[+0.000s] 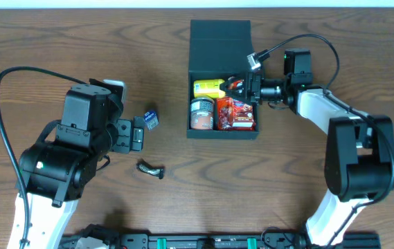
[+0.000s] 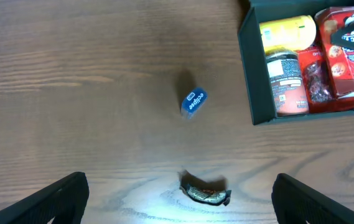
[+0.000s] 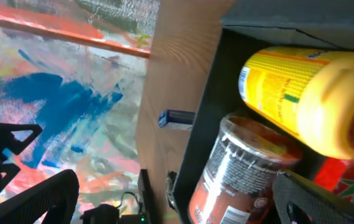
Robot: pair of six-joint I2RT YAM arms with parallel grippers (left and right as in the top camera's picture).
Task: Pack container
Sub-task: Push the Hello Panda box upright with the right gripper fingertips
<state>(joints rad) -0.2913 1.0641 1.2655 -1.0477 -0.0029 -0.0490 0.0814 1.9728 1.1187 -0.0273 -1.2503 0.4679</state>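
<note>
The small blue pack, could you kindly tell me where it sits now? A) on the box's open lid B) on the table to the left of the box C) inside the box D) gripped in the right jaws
B: the blue pack lies on the bare table, apart from the box and its contents.

A small blue Eclipse gum pack (image 2: 193,102) and a dark wrapped snack (image 2: 206,193) are lying apart on the brown wood-grain counter (image 2: 71,93).
</note>
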